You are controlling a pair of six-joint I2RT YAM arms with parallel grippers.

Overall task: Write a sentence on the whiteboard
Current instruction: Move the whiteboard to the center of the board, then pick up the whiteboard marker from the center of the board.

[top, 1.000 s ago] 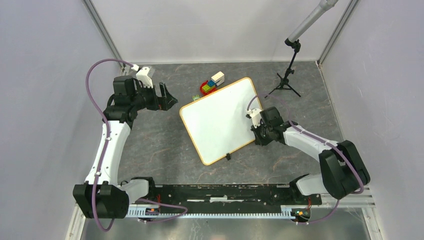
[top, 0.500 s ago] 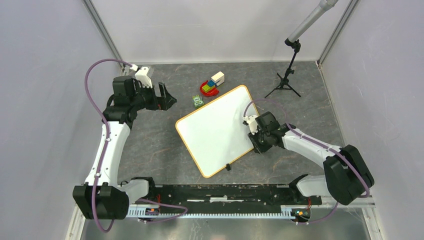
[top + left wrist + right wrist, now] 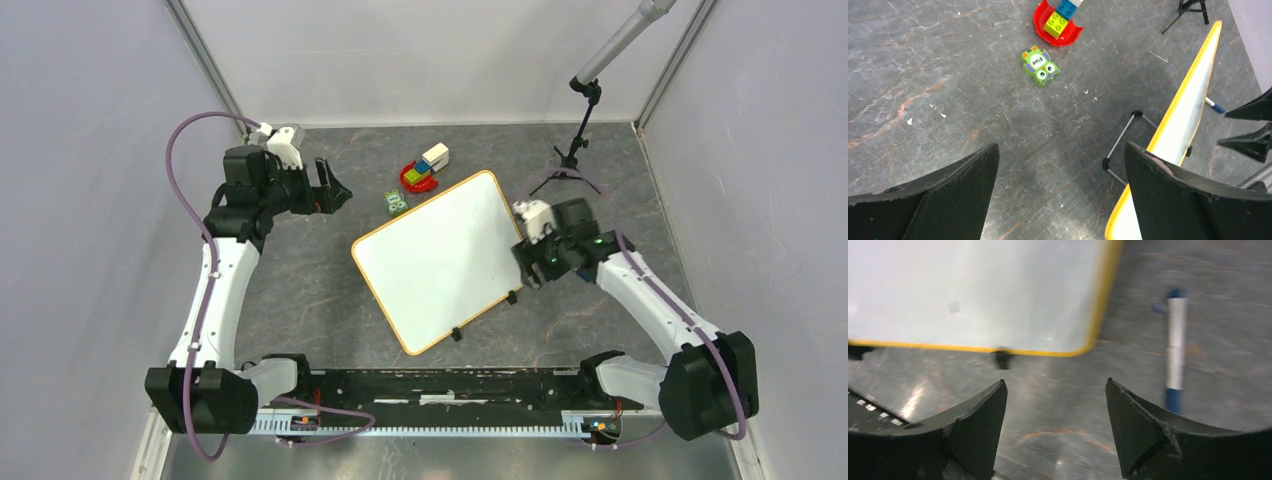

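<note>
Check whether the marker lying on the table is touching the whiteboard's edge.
Apart. The right wrist view shows a strip of bare grey table between the yellow rim of the whiteboard and the marker lying beside it.

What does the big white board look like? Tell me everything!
The whiteboard is a big flat rectangle with rounded corners and a thin yellow-orange rim. Its white face looks smooth and slightly shiny, with no writing showing. It lies face up on the gray table, turned at a slant. Two small black clips sit on its near right edge. Nothing touches its face; the open right gripper hangs just past one corner, near a blue-capped marker.
</note>
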